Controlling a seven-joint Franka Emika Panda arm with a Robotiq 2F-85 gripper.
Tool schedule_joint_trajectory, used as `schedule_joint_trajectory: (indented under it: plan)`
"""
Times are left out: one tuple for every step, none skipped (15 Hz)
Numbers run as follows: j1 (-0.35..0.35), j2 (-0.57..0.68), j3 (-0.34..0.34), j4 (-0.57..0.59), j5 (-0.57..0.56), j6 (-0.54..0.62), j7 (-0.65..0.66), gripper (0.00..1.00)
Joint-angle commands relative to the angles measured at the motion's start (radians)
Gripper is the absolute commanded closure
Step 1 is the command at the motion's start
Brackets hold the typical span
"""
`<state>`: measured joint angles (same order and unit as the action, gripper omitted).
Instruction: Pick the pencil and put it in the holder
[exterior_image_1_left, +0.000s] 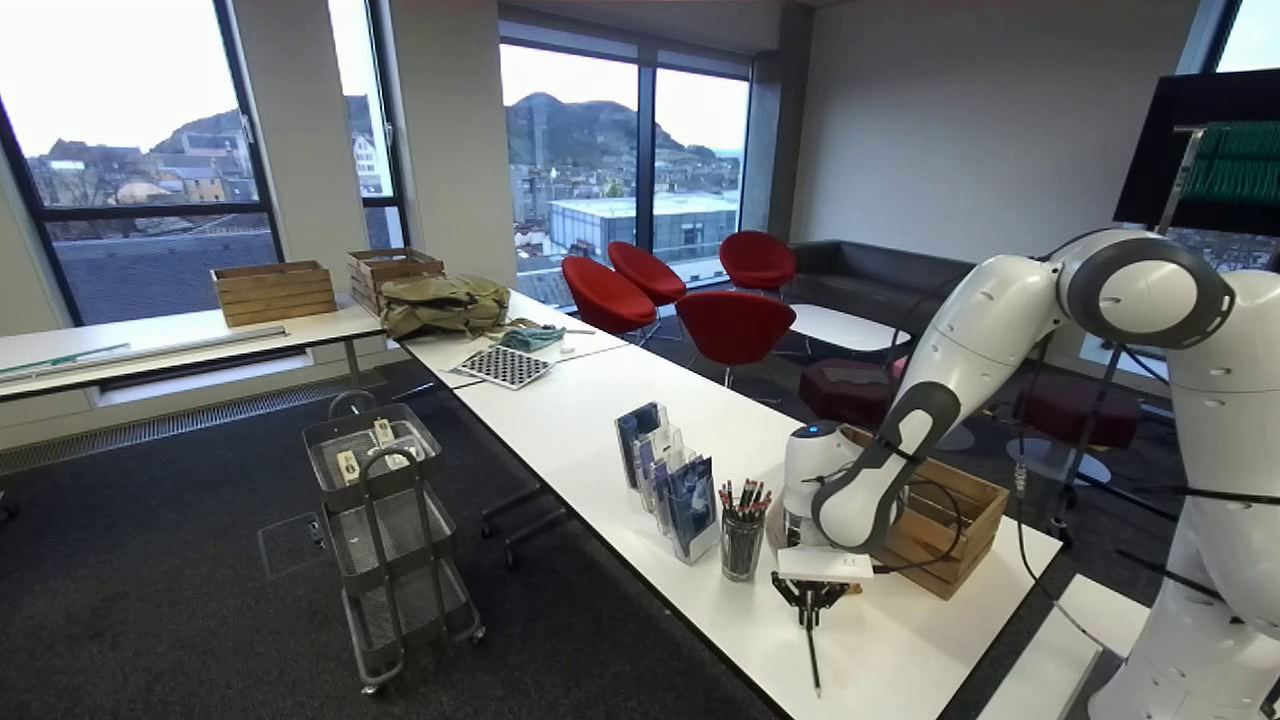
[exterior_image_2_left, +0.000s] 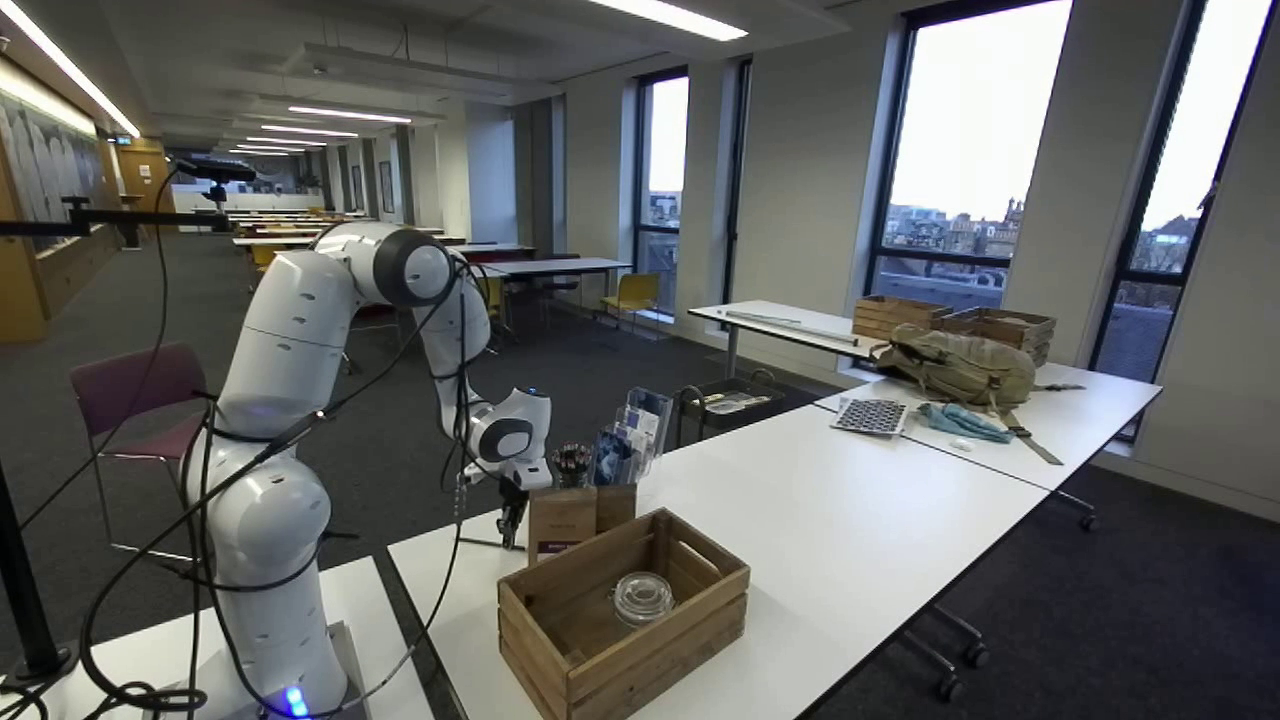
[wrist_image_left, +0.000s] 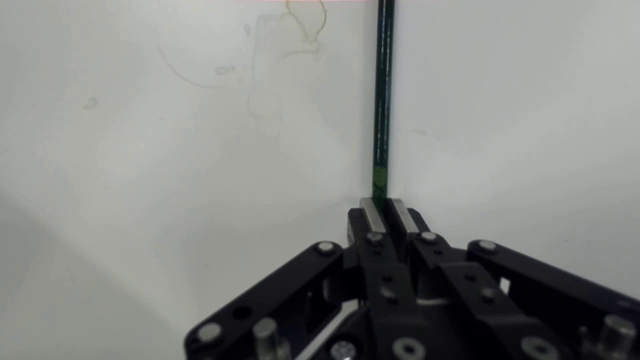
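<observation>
My gripper clasps the pencil on a white table near the crowded holder, leaflets just beside it; a paper bag stands between my gripper and the crate (1 glass jar inside).

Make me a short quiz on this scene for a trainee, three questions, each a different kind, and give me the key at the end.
1. Multiple choice. In an exterior view, what sits inside the nearest wooden crate?
A) a backpack
B) a clear round container
C) a chequered board

2. True or false. A bunch of other pencils stands in the holder.

3. Fill the gap. In the wrist view, the gripper is closed on the ____.

Key:
1. B
2. True
3. pencil
</observation>
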<state>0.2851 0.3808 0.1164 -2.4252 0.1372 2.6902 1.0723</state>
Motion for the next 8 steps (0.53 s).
schedule_joint_trajectory:
  plan:
    - [-0.018, -0.007, 0.002, 0.0, 0.021, -0.022, -0.045, 0.98]
    - [-0.019, -0.01, 0.003, 0.0, 0.024, -0.027, -0.044, 0.98]
    - [-0.019, -0.014, 0.004, -0.002, 0.026, -0.033, -0.04, 0.98]
    - [-0.02, -0.022, 0.005, -0.006, 0.03, -0.04, -0.038, 0.98]
    - [-0.017, -0.037, 0.004, -0.014, 0.031, -0.048, -0.031, 0.98]
    - [-0.018, -0.049, 0.005, -0.02, 0.034, -0.053, -0.032, 0.98]
    - [-0.019, -0.058, 0.007, -0.024, 0.037, -0.059, -0.034, 0.98]
    - [-0.02, -0.07, 0.007, -0.03, 0.038, -0.063, -0.034, 0.98]
